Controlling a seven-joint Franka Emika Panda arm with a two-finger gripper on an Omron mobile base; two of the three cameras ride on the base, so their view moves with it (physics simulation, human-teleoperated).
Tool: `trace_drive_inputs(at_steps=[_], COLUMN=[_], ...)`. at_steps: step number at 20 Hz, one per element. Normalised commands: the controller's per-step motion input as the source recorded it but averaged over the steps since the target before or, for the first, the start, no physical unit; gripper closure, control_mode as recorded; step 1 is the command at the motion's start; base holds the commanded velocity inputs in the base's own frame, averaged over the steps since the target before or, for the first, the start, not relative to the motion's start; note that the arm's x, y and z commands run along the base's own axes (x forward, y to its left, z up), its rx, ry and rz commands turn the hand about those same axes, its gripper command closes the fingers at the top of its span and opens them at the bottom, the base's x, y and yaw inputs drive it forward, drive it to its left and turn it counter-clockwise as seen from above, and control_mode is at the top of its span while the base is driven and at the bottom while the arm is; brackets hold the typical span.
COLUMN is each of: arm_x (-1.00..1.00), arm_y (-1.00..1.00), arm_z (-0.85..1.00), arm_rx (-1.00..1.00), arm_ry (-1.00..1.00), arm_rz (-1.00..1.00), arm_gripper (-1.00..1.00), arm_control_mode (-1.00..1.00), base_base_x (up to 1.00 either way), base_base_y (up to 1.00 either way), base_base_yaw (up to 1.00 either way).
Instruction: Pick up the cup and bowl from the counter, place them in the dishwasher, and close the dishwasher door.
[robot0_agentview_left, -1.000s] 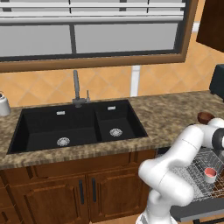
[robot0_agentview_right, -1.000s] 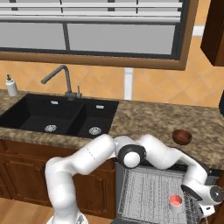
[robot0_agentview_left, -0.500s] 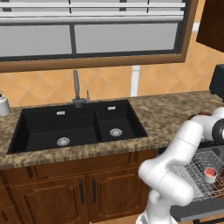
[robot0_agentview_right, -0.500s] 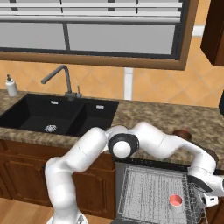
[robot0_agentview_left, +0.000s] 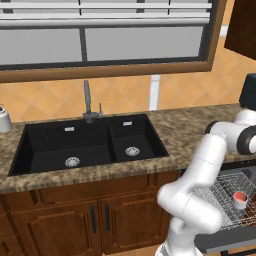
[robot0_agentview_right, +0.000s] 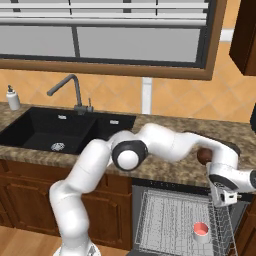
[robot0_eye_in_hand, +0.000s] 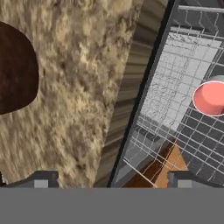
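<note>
The red cup (robot0_eye_in_hand: 211, 98) stands in the pale wire rack (robot0_agentview_right: 170, 220) of the open dishwasher, and it appears too as the cup (robot0_agentview_right: 201, 230) and the cup (robot0_agentview_left: 240, 199) from the base. A dark brown bowl (robot0_eye_in_hand: 13, 70) rests on the speckled counter (robot0_eye_in_hand: 87, 87), partly hidden behind my wrist as the bowl (robot0_agentview_right: 202, 156). My gripper (robot0_eye_in_hand: 111, 179) is open and empty, hovering over the counter's front edge between bowl and rack. It is the white hand, my gripper (robot0_agentview_right: 223, 200), just above the rack's right side. The grey dishwasher door (robot0_agentview_left: 220, 243) lies folded down under the rack.
A black double sink (robot0_agentview_left: 90, 142) with a faucet (robot0_agentview_left: 88, 102) is set into the counter on the left, and a soap dispenser (robot0_agentview_right: 12, 97) stands beyond it. Brown wooden cabinets (robot0_agentview_left: 95, 220) run below. A dark appliance (robot0_agentview_left: 248, 92) stands at the counter's right end.
My gripper has risen from over the rack beside the cup and moved toward the counter edge and the bowl. The cup stays in the rack.
</note>
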Motion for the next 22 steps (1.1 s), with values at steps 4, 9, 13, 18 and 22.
trace_drive_inputs(at_steps=[4, 9, 13, 18, 22], arm_x=[1.00, 0.77, 0.57, 0.55, 0.50], arm_y=[0.07, 0.00, 0.00, -0.21, -0.38], arm_z=[0.31, 0.20, 0.13, -0.04, -0.17], arm_rx=[0.02, 0.01, 0.01, 0.00, 0.00], arm_ry=[0.00, 0.00, 0.02, 0.11, 0.15], arm_rz=[0.00, 0.00, -0.01, -0.09, -0.13], arm_gripper=[-1.00, -1.00, -1.00, -1.00, -1.00], arm_control_mode=[-1.00, -1.00, -1.00, -1.00, -1.00], base_base_x=[0.00, 0.00, 0.00, 0.00, 0.00], base_base_y=[0.00, 0.00, 0.00, 0.00, 0.00], base_base_yaw=[0.00, 0.00, 0.00, 0.00, 0.00])
